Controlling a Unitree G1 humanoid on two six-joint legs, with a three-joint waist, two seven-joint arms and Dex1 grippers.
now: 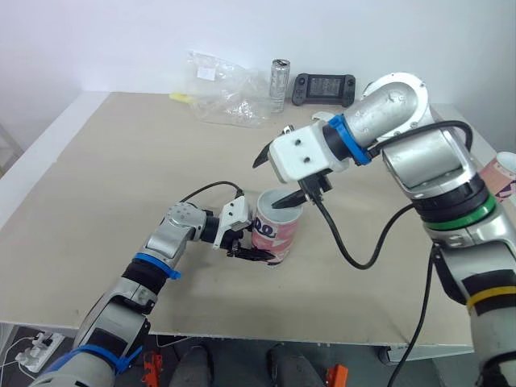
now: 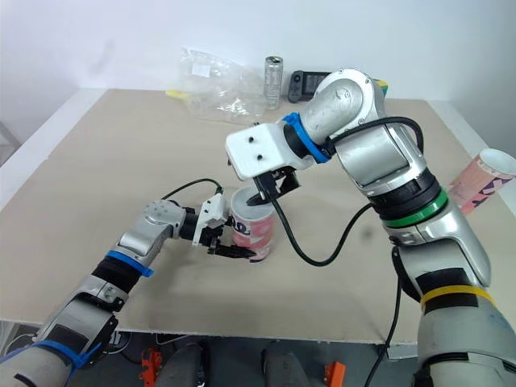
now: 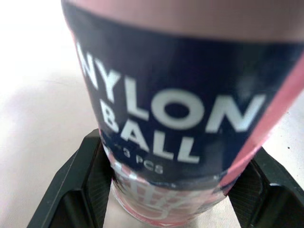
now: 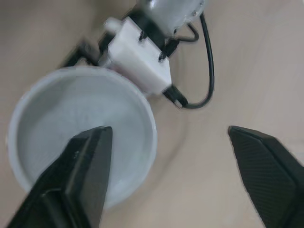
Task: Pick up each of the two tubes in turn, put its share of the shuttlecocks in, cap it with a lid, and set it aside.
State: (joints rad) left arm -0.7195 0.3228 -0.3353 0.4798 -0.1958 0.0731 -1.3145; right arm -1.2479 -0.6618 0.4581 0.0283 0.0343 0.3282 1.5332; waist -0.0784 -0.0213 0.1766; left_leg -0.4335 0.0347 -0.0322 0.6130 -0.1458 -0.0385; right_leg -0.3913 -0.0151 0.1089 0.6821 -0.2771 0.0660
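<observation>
One tube (image 1: 276, 230), prob. light and crushable, is being pinched low by L gripper (image 1: 251, 251); R gripper (image 4: 175, 180) is gaping over tube's mouth.

Both eyes look down over the bench (image 1: 97, 201); the left wrist camera faces the tube (image 3: 180, 109) closely side-on, the right wrist camera looks into its mouth.
</observation>
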